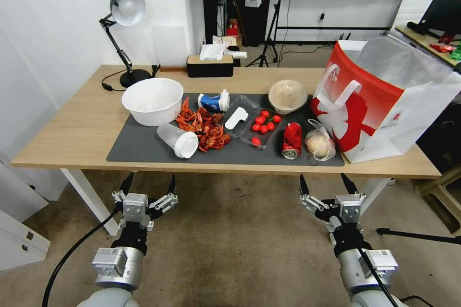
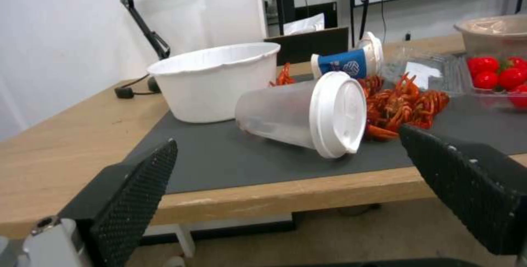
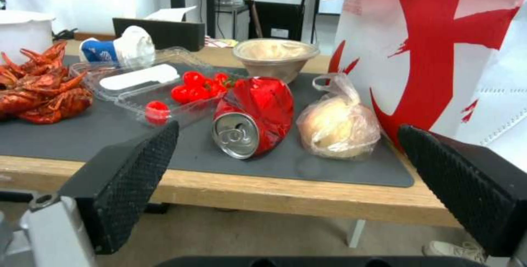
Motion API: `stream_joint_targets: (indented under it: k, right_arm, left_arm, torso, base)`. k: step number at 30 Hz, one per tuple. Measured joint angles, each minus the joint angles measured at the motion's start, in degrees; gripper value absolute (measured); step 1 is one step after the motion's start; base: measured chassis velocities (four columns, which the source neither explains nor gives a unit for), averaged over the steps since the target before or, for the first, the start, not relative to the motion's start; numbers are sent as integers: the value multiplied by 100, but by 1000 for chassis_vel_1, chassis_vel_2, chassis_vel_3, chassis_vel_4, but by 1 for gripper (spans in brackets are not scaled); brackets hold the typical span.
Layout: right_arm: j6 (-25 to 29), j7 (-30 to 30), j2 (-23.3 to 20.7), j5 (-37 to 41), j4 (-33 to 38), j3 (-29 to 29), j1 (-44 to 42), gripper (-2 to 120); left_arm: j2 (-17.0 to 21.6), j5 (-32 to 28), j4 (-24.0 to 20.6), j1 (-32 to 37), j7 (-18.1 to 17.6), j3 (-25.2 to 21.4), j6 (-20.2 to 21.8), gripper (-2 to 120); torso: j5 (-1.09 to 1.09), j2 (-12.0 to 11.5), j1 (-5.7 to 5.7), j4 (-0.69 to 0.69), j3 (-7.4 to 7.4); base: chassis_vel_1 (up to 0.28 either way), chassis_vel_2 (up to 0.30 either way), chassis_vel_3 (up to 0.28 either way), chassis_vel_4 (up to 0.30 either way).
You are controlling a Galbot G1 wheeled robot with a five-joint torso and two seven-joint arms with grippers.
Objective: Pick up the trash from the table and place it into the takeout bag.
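Below the table (image 1: 72, 139) edge, left tool (image 1: 148, 184) and right tool (image 1: 328, 183) gape wide, empty

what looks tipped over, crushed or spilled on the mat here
Two cups lie on their sides: the translucent white-lidded cup and the blue-white paper cup. The crushed red can is dented and lying down. Red crayfish shells are heaped loose on the mat.

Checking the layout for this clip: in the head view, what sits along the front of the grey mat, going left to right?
Translucent cup with white lid → pile of crayfish shells → clear tray of cherry tomatoes → crushed red can → clear bag with a round bun → red-and-white takeout bag, standing at the mat's right end.
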Motion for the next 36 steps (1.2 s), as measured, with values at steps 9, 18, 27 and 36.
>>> stream_joint_targets:
  k: [9, 18, 27, 36]
  right_arm:
    - [0, 0, 0, 0, 0, 0, 0, 100]
    - [0, 0, 0, 0, 0, 0, 0, 100]
    - [0, 0, 0, 0, 0, 0, 0, 100]
    - [0, 0, 0, 0, 0, 0, 0, 100]
  left_arm:
    - [0, 0, 0, 0, 0, 0, 0, 100]
    - [0, 0, 0, 0, 0, 0, 0, 100]
    - [0, 0, 0, 0, 0, 0, 0, 100]
    - [0, 0, 0, 0, 0, 0, 0, 100]
  torso:
    - [0, 0, 0, 0, 0]
    - [0, 0, 0, 0, 0]
    - [0, 0, 0, 0, 0]
    - [0, 0, 0, 0, 0]
  base:
    - [0, 0, 0, 0]
    - [0, 0, 0, 0]
    - [0, 0, 0, 0]
    - [0, 0, 0, 0]
